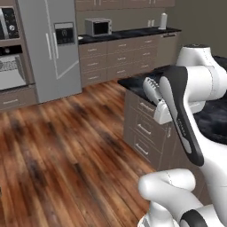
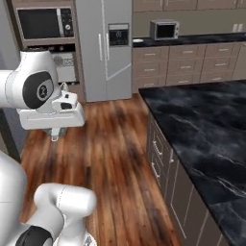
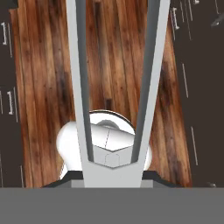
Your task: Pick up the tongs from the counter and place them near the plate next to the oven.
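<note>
Silver-grey metal fills the middle of my hand view: the tongs (image 3: 114, 87) run up the picture as two long narrow arms with darker inner strips, joined at the bottom and spreading slightly toward the top. My end effector is clamped on the tongs at their joined end; the fingertips themselves are hidden behind that metal, so I cannot point at them. Beyond the tongs lies the brown plank floor (image 3: 113, 52), with dark cabinet fronts along both sides of that view.

From the left base view, my hand (image 1: 155, 91) is raised beside the near corner of the counter (image 1: 133, 82), whose glossy black, white-veined top sits over brown-grey drawers. In the right base view my hand (image 2: 65, 103) hangs over the wooden floor, well apart from the black counter (image 2: 202, 125) that stretches along the right side.

Across the room a second black worktop (image 2: 192, 39) runs along the back wall, and the oven (image 2: 164, 30), a boxy silver-grey appliance with a dark glass front, stands on it. The same oven (image 1: 98, 26) shows in the left base view, just right of a tall grey refrigerator (image 1: 46, 44).
</note>
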Controlling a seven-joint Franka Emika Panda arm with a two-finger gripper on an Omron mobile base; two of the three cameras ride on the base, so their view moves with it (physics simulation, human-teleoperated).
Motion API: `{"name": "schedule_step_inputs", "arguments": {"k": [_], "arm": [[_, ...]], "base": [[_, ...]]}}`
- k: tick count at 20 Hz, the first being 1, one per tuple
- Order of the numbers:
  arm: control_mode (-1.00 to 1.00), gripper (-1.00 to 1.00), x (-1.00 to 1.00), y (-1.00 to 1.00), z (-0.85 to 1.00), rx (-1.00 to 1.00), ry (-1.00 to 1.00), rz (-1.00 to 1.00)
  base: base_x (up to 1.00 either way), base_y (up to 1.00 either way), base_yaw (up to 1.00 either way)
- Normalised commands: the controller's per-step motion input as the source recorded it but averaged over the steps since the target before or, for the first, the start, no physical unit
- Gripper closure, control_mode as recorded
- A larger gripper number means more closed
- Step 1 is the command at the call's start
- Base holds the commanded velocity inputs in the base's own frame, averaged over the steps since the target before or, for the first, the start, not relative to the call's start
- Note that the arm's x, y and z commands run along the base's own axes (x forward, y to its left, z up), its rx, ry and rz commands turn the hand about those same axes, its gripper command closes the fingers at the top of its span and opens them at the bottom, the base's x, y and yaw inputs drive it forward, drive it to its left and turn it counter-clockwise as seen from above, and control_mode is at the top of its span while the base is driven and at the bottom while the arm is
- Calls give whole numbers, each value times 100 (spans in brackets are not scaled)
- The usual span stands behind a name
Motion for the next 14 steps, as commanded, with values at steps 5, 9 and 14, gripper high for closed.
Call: {"name": "schedule_step_inputs", "arguments": {"k": [5,9,14], "arm": [[100,100,0,0,0,0,0,0],[100,100,0,0,0,0,0,0],[100,100,0,0,0,0,0,0]], "base": [[100,11,0],[100,-1,-1],[100,-1,-2]]}}
